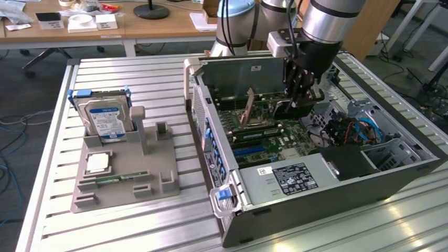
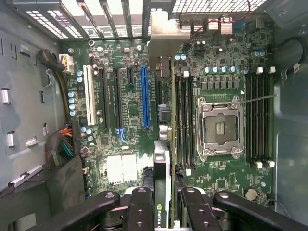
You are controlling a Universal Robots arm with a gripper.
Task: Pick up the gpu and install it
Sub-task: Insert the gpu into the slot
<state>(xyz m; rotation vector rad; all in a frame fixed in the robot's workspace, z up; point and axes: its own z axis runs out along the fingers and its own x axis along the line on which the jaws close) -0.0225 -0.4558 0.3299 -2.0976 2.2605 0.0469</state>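
The arm (image 1: pixel 329 21) is reached down from above into the open case (image 1: pixel 315 205), which is laid on its side on the slatted table (image 1: pixel 140 79). The gripper (image 1: pixel 301 86) is pointed straight down over the motherboard (image 2: pixel 130 106). The fingers (image 2: pixel 139 207) are closed narrowly on the gpu (image 2: pixel 162 168), which is held edge-on between them, its silver bracket (image 2: pixel 163 33) at the rear wall of the case. The card is lined up between the blue slot (image 2: pixel 145 96) and the memory slots (image 2: pixel 183 120); whether its lower edge touches the board cannot be told. The CPU socket (image 2: pixel 219 127) is seen just beyond the memory slots, and a white slot (image 2: pixel 88 96) and a bundle of cables (image 2: pixel 62 144) are seen on the far side of the blue slot. At the exterior view's left, well apart from the case, a hard drive (image 1: pixel 105 118) is stood upright in a grey holder (image 1: pixel 126 178).
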